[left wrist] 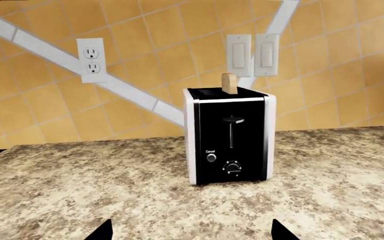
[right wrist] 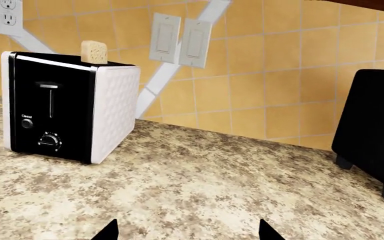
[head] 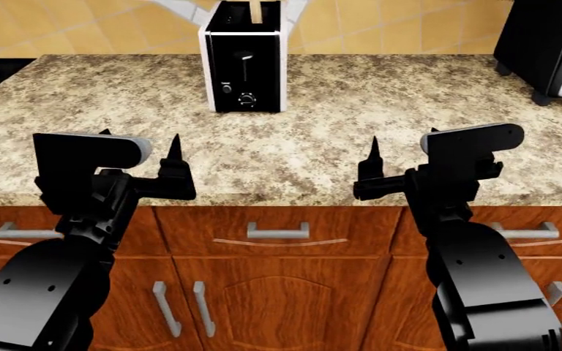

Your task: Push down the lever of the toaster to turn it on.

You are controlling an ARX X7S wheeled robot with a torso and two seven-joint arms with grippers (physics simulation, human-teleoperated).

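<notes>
The toaster [head: 245,64] stands at the back of the counter, white sides and black front panel facing me; it also shows in the left wrist view [left wrist: 230,136] and the right wrist view [right wrist: 68,107]. A slice of bread [left wrist: 229,83] sticks up from its slot. The lever [left wrist: 233,120], a small black tab, sits at the top of its vertical slot; it also shows in the head view [head: 245,56] and right wrist view [right wrist: 48,85]. My left gripper [head: 140,162] and right gripper [head: 400,162] are both open and empty, above the counter's front edge, well short of the toaster.
A round dial [left wrist: 232,168] and a small cancel button [left wrist: 211,157] sit low on the toaster's panel. A black-and-silver microwave [head: 549,44] stands at the back right. The granite counter [head: 301,146] has wooden drawers [head: 277,232] below. Wall outlets and switches [left wrist: 252,54] sit behind.
</notes>
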